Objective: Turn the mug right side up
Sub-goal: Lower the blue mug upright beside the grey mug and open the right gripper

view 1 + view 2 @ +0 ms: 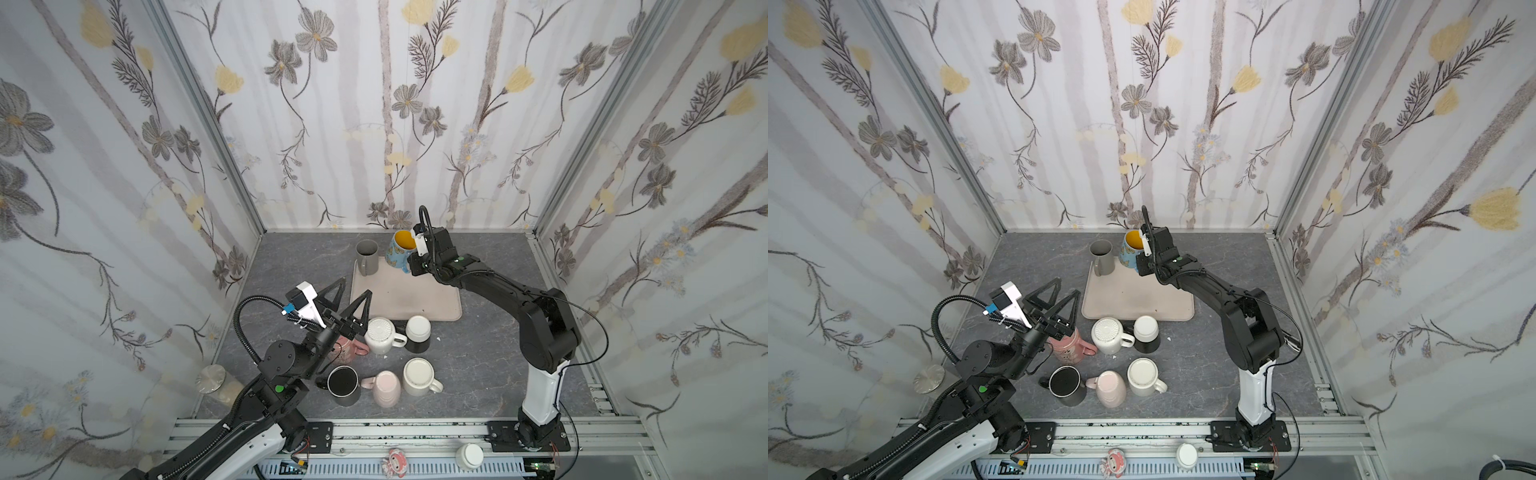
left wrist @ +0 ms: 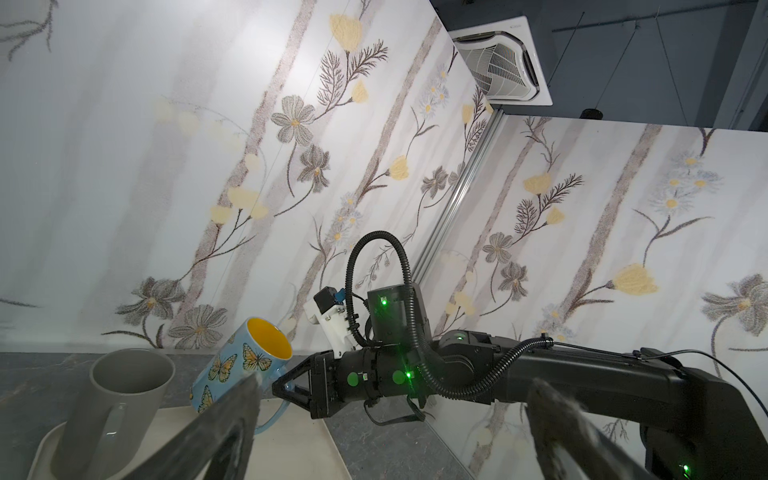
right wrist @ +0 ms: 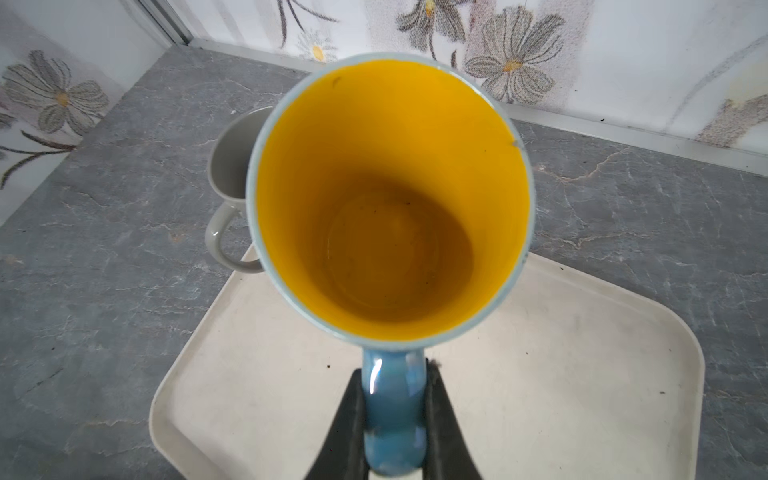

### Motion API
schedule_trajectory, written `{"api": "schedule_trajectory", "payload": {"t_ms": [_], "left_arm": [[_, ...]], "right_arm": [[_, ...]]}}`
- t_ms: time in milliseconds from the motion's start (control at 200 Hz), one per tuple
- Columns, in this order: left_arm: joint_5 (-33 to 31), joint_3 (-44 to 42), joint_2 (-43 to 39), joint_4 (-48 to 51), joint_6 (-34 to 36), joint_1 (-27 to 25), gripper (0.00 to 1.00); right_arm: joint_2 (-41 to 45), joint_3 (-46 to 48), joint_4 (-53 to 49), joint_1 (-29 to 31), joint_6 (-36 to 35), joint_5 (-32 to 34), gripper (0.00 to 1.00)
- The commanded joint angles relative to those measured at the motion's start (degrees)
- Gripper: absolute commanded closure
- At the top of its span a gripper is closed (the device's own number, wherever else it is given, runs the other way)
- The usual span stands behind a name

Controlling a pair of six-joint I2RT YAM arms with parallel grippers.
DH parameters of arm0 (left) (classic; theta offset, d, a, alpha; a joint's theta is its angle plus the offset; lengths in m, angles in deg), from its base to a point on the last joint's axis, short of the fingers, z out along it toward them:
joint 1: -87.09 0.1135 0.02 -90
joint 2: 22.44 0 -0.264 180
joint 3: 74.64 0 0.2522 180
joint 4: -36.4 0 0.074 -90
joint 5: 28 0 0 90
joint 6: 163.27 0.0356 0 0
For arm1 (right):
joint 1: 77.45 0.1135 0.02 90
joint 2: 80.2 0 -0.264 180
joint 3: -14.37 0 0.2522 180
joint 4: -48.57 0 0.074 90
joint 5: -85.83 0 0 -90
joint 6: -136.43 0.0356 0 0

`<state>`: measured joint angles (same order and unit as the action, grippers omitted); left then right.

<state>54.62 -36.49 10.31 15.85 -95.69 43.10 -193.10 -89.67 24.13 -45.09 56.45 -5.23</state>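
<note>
Butterfly mug: blue outside, yellow inside, mouth already up but tilted. It sits at the 12 o'clock edge of the beige tray in both top views; can't tell if its base touches the tray yet. My right gripper is clamped on its blue handle, one jaw on each side of the loop. My guess is glazed ceramic: rigid, brittle, on the heavy side, slick. A handle pinch lets the body swing, so it could pivot between the pads. I'd keep the hold on the middle of the loop, level it slowly and set it down soft so it doesn't chip. Grey mug is upright at its 9 o'clock, close, so bump risk. My left gripper is at 7 o'clock, jaws spread wide, empty. Other mugs are clustered at the tray's 6 o'clock, several of them bottom-up.
</note>
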Motion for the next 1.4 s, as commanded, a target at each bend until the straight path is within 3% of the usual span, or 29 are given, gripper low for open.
{"api": "schedule_trajectory", "payload": {"t_ms": [0,405,909,1134,1394], "left_arm": [[-1.10,0.41,-0.47,1.56,1.58,0.04,0.00],[-1.34,-0.20,-1.45,1.37,1.73,0.04,0.00],[-0.71,-0.44,-1.18,0.82,1.32,0.04,0.00],[-0.05,-0.43,-0.50,0.49,1.05,0.04,0.00],[0.05,-0.17,-0.06,1.08,0.44,0.04,0.00]], "right_arm": [[-2.89,-4.38,-0.13,0.69,-3.08,2.49,1.00],[-10.41,-10.98,-4.75,2.39,-5.75,7.07,1.00],[-13.87,-15.65,-9.34,2.93,-6.61,10.96,1.00],[-13.44,-15.53,-9.74,3.41,-5.99,11.22,0.50],[-4.91,-7.14,-2.63,3.42,-3.26,8.90,0.33]]}}
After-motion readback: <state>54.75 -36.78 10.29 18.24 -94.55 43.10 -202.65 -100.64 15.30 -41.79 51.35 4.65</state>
